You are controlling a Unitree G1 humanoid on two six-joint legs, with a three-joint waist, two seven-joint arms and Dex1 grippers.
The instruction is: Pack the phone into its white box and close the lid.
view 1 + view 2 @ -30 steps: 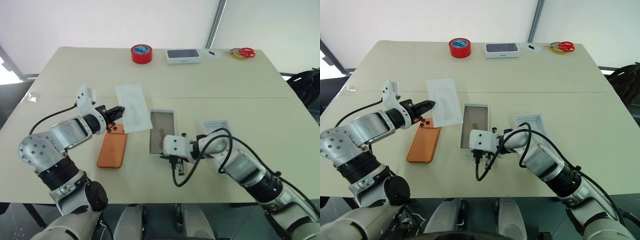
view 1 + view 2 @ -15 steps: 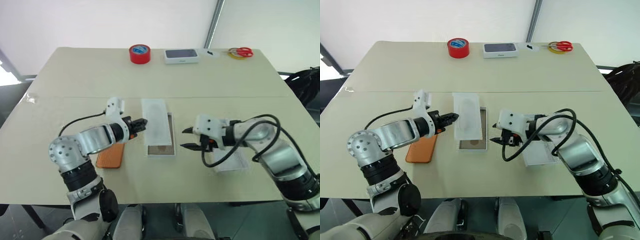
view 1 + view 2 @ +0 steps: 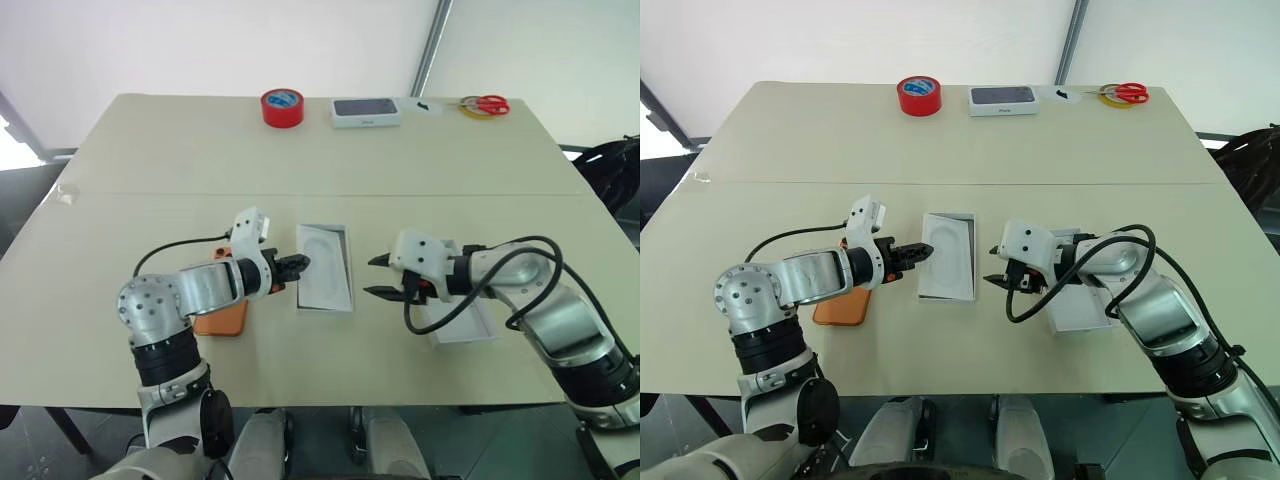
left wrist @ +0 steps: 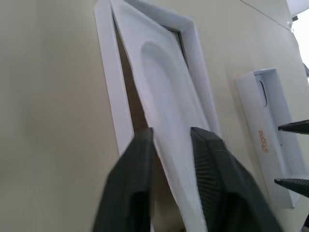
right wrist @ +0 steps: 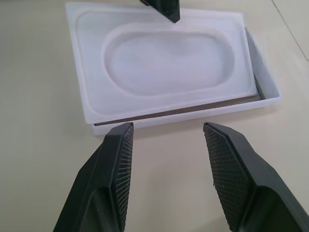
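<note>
Packing target: flat orange smartphone, lower left of centre, largely hidden under the left arm.
Handling: likely stiff, slick and fairly weighty; best pinched across its long edges.
Left gripper: fingers narrowly parted astride the white oval-recessed insert's edge, phone just behind it.
Shallow white cardboard box: centre, insert lying skewed inside.
Right gripper: fingers spread, empty, just right of the box.
White cardboard lid: right, interior up.

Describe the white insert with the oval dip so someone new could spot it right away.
On the beige table, look between the two grippers at the white box. The insert lies in it, slightly askew, with an oval recess; the lid to the right has none.
</note>
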